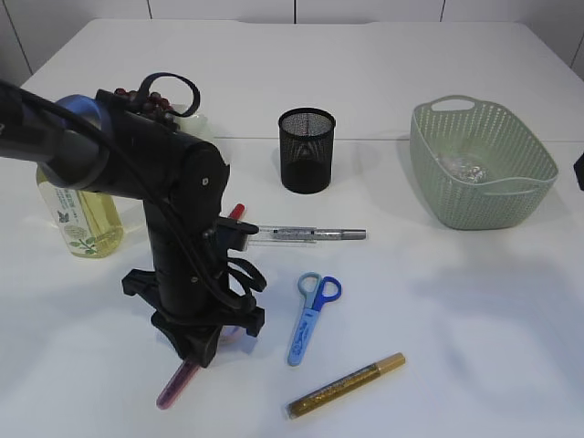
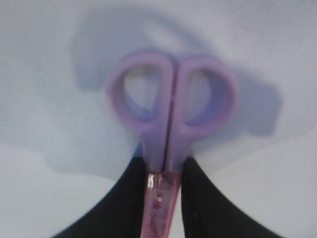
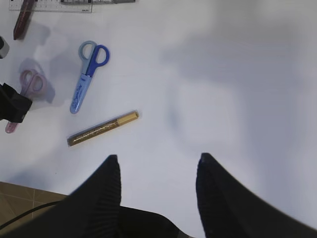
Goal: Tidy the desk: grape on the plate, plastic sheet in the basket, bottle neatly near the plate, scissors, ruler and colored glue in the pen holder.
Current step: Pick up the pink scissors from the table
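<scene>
- Gripping the pink scissors (image 2: 166, 148): left end effector (image 2: 163, 198) is clamped across the covered blade just below the handle loops, one finger on each side, low over the desk (image 1: 474, 347), at the front left in the exterior view.
- Right end effector (image 3: 156, 191): jaws apart, holding nothing, hovering above bare desk near the front edge.
- Pen holder (image 1: 307, 150): black mesh cup, upright, behind the middle of the desk, well apart from the held scissors.
- Blue scissors (image 1: 310, 315) and gold glue pen (image 1: 347, 385): lying flat, near each other, right of the left arm.
- Ruler (image 1: 292, 234): clear strip lying beyond the scissors, with a silver pen on it.
- Basket (image 1: 482, 164): far right, something clear and crumpled inside.
- Bottle (image 1: 80, 217): far left, partly hidden behind the arm.
- Handling advice: lift straight up before travelling; the grip sits off the handle end, so the loops may sag. Tip the point down over the cup's mouth and release only once it is inside the rim.
</scene>
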You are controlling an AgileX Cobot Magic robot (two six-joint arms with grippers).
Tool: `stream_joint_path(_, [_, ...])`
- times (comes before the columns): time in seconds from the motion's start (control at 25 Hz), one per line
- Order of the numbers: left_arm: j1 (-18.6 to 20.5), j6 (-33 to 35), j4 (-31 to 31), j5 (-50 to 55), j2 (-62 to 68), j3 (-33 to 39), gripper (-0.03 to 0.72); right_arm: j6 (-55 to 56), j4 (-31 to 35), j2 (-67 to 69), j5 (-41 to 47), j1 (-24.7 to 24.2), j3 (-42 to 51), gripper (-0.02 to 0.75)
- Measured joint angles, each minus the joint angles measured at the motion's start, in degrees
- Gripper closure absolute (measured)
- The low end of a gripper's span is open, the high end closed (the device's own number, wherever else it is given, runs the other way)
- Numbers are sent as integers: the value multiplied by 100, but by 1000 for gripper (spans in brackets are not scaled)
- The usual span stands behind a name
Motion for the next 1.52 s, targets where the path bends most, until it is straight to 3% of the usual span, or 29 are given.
stream_joint_path(1.52, [0,0,20,41,-33,-7,529,0,0,0,0,0,0,339])
